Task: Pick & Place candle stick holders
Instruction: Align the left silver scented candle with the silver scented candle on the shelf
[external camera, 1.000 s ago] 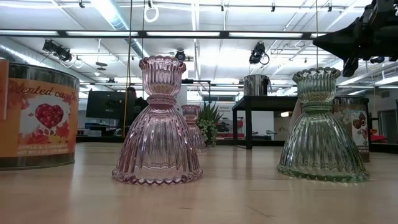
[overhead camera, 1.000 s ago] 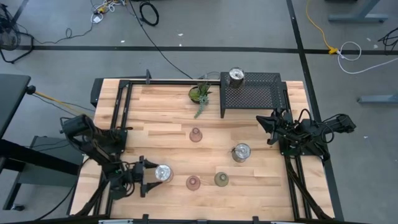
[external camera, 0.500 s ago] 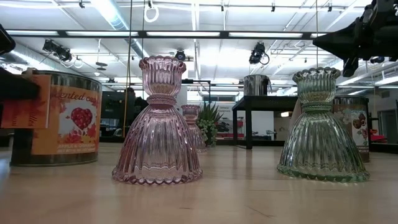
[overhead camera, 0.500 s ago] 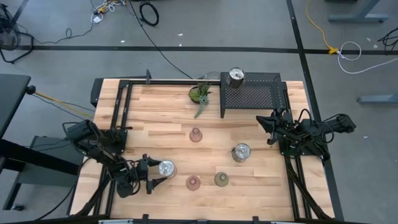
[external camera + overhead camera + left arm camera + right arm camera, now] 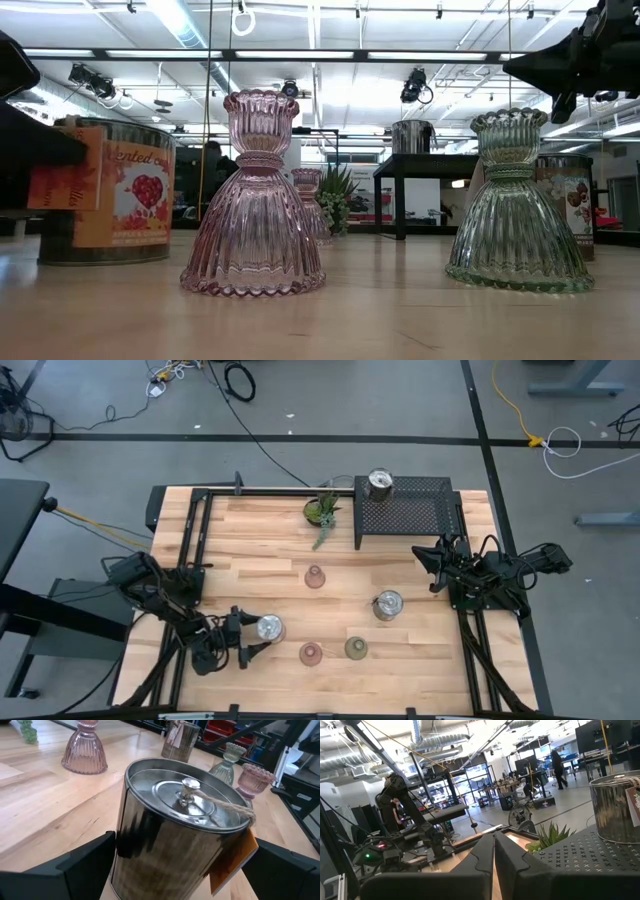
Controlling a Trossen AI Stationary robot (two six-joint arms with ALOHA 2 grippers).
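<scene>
Left gripper [image 5: 243, 642]: its jaws are standing wide apart on either side of a silver tin [image 5: 267, 628] at the near left of the worktop [image 5: 260, 560]; in the left wrist view the tin [image 5: 175, 827] is sitting between the two dark fingers [image 5: 75, 865], and whether they are touching its wall cannot be told.
Right gripper [image 5: 424, 559]: it is waiting at the right edge, jaws pressed together and holding nothing.
Done so far: one silver tin [image 5: 380, 483] is standing on the black mesh rack [image 5: 405, 510], well beyond both sets of jaws.
Left to do: a third tin [image 5: 387, 605] is resting nearer the right jaws; a pink glass holder [image 5: 311, 653] and an olive-green one [image 5: 355, 648] are sitting just past the left jaws, and a second pink one [image 5: 314, 576] farther off.
Judgement: the task is looking early, with three holders on the bare wood.
Bystander: a potted plant [image 5: 321, 511] is staying beside the rack.
</scene>
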